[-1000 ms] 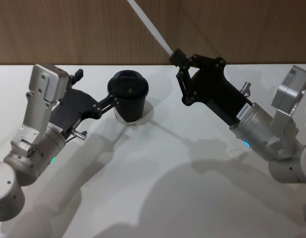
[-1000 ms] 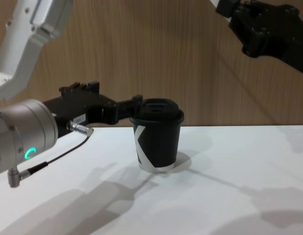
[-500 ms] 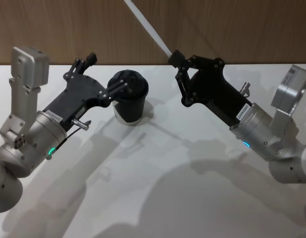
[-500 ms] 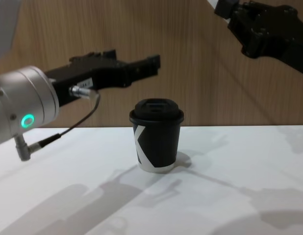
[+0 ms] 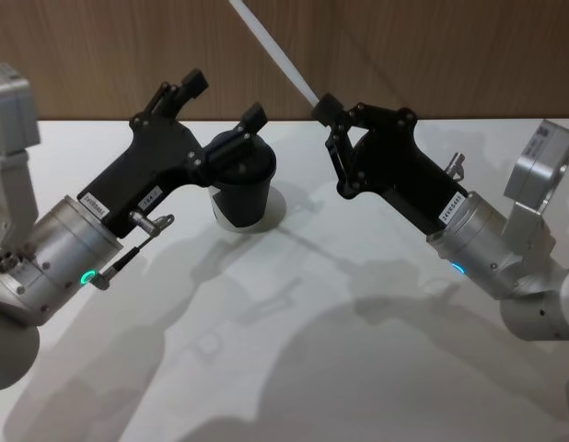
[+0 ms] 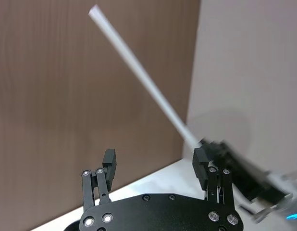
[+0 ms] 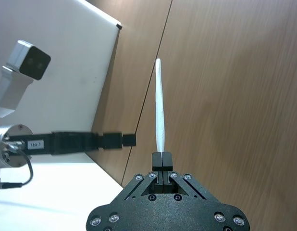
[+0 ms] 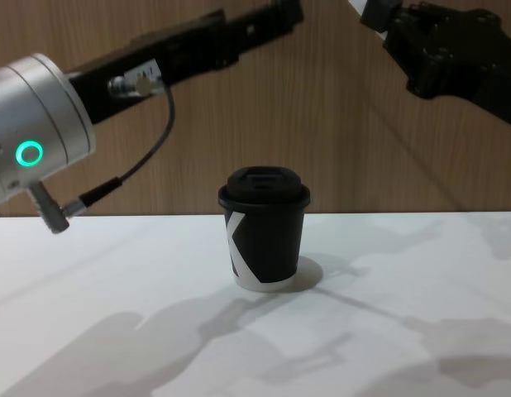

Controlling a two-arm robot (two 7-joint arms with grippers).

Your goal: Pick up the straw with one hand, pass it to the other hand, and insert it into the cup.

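A white table (image 5: 294, 368) with a smooth matte top spreads across the foreground, and soft grey shadows (image 5: 358, 318) lie over its middle and near parts. Behind the table's far edge rises a wall (image 5: 450, 55) of brown wood-grain panels. A thin straight seam (image 7: 164, 29) divides two of them.

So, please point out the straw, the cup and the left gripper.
straw (image 7: 159, 108): right wrist view, middle of the tube.
cup (image 8: 274, 241): chest view, side wall.
left gripper (image 6: 155, 162): left wrist view, midway between fingertips.
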